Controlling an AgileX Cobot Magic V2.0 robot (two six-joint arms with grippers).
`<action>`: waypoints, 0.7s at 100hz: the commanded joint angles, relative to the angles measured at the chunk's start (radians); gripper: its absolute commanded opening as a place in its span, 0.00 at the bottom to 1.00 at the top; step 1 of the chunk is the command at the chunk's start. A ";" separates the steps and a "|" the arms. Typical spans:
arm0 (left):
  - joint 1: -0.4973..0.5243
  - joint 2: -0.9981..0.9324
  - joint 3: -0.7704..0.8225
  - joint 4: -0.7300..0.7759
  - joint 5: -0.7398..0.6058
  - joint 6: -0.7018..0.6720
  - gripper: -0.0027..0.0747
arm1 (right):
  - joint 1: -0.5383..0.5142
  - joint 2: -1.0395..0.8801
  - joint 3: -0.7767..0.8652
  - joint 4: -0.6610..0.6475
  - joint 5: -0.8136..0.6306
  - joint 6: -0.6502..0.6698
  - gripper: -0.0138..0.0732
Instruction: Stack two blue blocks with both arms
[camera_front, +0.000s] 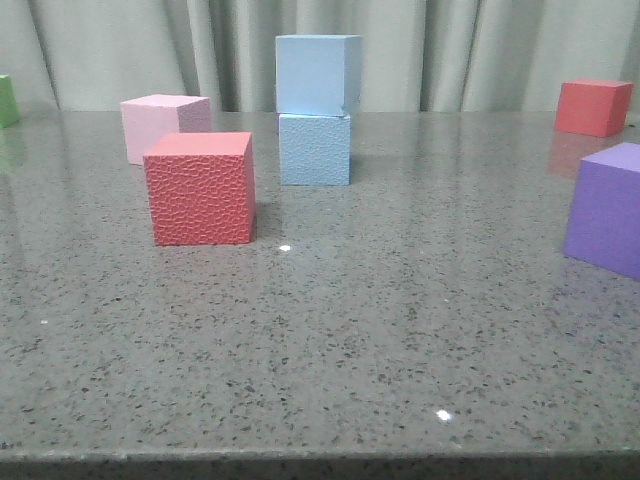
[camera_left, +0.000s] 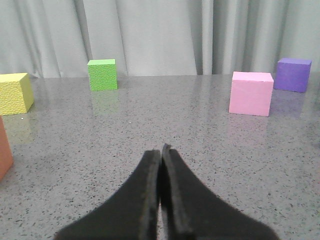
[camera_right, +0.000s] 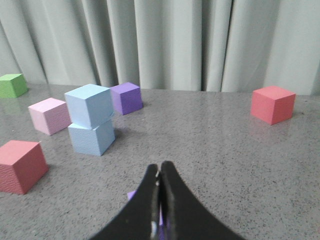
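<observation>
Already stacked: smooth blue block sits on pebbled blue block, slightly twisted, toward the tabletop's far edge, middle. Left end effector pinched closed, empty; right end effector likewise, both well apart from the stack. Cubes look like light, squashy foam; best gripped across opposite flat faces, mid-height, gently. Red cube sits nearby.

Smooth blue block stacked atop pebbled blue block, slightly offset, on table far centre.

Block atop block (seemingly askew)
</observation>
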 joint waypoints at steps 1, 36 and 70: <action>0.002 -0.033 0.005 -0.009 -0.088 -0.002 0.01 | -0.074 0.011 0.034 0.036 -0.204 -0.047 0.03; 0.002 -0.033 0.005 -0.009 -0.088 -0.002 0.01 | -0.309 -0.018 0.261 0.338 -0.479 -0.311 0.03; 0.002 -0.033 0.005 -0.009 -0.088 -0.002 0.01 | -0.442 -0.176 0.437 0.393 -0.505 -0.323 0.03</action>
